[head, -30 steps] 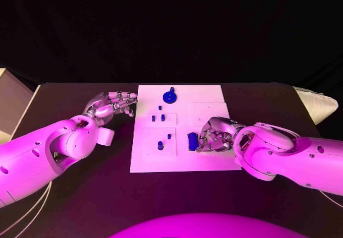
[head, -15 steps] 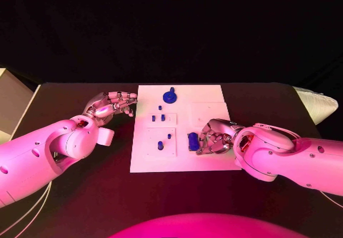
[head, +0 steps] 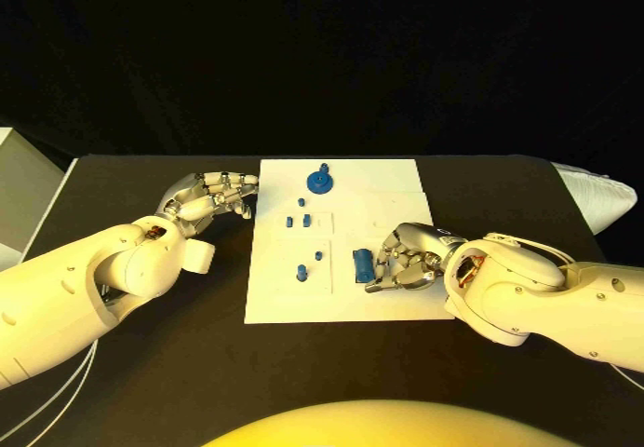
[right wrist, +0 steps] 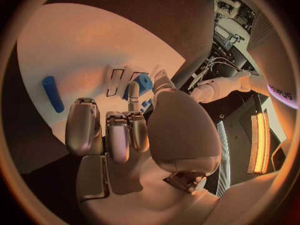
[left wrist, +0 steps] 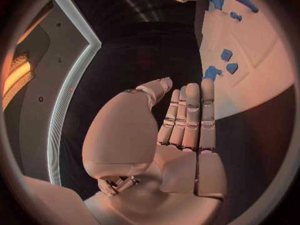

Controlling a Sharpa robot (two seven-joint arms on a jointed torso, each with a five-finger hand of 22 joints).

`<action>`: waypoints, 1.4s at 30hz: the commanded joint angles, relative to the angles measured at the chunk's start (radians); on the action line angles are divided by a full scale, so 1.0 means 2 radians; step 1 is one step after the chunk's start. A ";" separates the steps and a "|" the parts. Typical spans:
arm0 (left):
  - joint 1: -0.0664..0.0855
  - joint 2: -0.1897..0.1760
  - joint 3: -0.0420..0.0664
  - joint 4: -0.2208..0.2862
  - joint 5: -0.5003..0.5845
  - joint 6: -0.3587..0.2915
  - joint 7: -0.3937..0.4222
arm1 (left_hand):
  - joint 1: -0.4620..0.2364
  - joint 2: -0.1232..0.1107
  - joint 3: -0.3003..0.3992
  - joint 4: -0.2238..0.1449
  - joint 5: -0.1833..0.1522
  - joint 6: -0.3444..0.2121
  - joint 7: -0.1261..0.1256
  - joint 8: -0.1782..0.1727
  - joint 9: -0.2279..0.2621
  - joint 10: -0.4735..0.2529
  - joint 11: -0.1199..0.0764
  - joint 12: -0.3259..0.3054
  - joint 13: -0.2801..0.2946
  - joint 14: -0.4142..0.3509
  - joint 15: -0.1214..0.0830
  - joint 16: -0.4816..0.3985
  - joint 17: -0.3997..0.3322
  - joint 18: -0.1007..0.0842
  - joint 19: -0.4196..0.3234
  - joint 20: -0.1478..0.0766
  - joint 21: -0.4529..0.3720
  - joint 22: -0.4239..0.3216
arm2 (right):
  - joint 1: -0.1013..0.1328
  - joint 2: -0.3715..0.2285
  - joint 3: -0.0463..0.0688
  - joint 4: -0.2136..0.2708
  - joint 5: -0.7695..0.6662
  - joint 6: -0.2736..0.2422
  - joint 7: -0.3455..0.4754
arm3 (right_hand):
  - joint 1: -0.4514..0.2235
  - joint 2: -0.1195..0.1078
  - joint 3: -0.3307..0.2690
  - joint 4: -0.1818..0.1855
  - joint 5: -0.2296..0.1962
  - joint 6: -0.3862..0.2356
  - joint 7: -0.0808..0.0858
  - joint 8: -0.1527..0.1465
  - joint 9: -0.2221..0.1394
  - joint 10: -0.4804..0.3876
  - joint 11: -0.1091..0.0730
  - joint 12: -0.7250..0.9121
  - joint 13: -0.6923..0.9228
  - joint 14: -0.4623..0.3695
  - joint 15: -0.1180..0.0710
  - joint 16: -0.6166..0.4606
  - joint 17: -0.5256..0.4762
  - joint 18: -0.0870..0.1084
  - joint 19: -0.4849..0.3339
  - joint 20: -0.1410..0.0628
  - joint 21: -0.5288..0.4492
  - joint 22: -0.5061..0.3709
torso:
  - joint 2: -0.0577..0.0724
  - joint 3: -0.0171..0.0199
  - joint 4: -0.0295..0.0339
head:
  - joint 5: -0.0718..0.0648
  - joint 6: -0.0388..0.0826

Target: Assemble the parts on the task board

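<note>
The white task board point(head: 397, 200) lies mid-table with several blue parts on it: a round knob point(head: 319, 179), small pieces point(head: 298, 222) and a slim piece point(head: 301, 272). A longer blue block point(head: 362, 264) lies on the board's right half. My right hand point(head: 404, 257) curls right beside it, and in the right wrist view the block lies just beyond the thumb and a finger. My left hand point(head: 215, 194) hovers at the board's left edge, fingers partly bent and together, holding nothing.
The board point(left wrist: 262, 60) and its blue pieces point(left wrist: 226, 54) lie beyond my left fingertips. A slim blue piece point(right wrist: 52, 93) lies on the board point(right wrist: 75, 45) past the right hand. A pale box point(head: 20, 186) stands at the table's left edge, a white object point(head: 597, 196) at its right.
My right hand has shifted slightly and its fingers have stayed curled beside the blue block. The block and the left hand stay where they were.
</note>
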 commanded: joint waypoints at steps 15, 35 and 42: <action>-0.001 0.000 0.000 0.001 0.002 0.008 0.001 | -0.003 0.000 -0.001 0.002 0.002 -0.004 0.001 0.002 -0.001 -0.002 0.001 0.002 0.000 -0.001 0.000 0.002 0.001 0.003 0.003 0.000 -0.003 -0.001 | 0.000 -0.001 0.002 -0.007 -0.002 -0.032 0.012 | 0.022 0.016 0.010 -0.001 0.001 0.009 -0.007 0.017 0.006 0.042 -0.008 0.010 0.119 0.053 -0.007 0.005 0.128 -0.006 0.009 -0.004 0.008 0.027 | 0.000 -0.0006 0.0008 | -0.001 -0.001; -0.001 -0.001 0.000 0.002 0.002 0.009 0.000 | -0.002 0.000 -0.001 0.003 0.001 -0.004 0.001 0.003 -0.001 -0.003 0.001 0.004 -0.001 -0.002 0.000 0.002 0.001 0.003 0.003 0.000 -0.004 -0.001 | -0.001 0.023 0.002 -0.026 -0.043 -0.007 -0.001 | 0.111 0.005 0.076 -0.006 0.019 0.009 -0.012 0.022 0.000 0.043 -0.013 0.012 0.121 0.054 -0.011 0.006 0.130 -0.007 0.010 -0.008 0.009 0.033 | -0.001 -0.0004 0.0001 | 0.000 -0.004; -0.001 0.000 0.000 0.001 0.002 0.010 -0.002 | -0.002 0.000 -0.001 0.003 0.001 -0.004 0.001 0.003 -0.001 -0.003 0.001 0.004 -0.001 -0.002 0.000 0.002 0.001 0.003 0.003 0.000 -0.004 -0.001 | -0.002 0.023 0.002 -0.022 -0.038 0.006 0.007 | 0.100 -0.006 0.070 -0.002 0.011 0.010 -0.010 0.022 -0.002 0.043 -0.011 0.012 0.121 0.054 -0.010 0.005 0.130 -0.007 0.010 -0.007 0.008 0.033 | -0.001 -0.0002 -0.0002 | 0.000 -0.004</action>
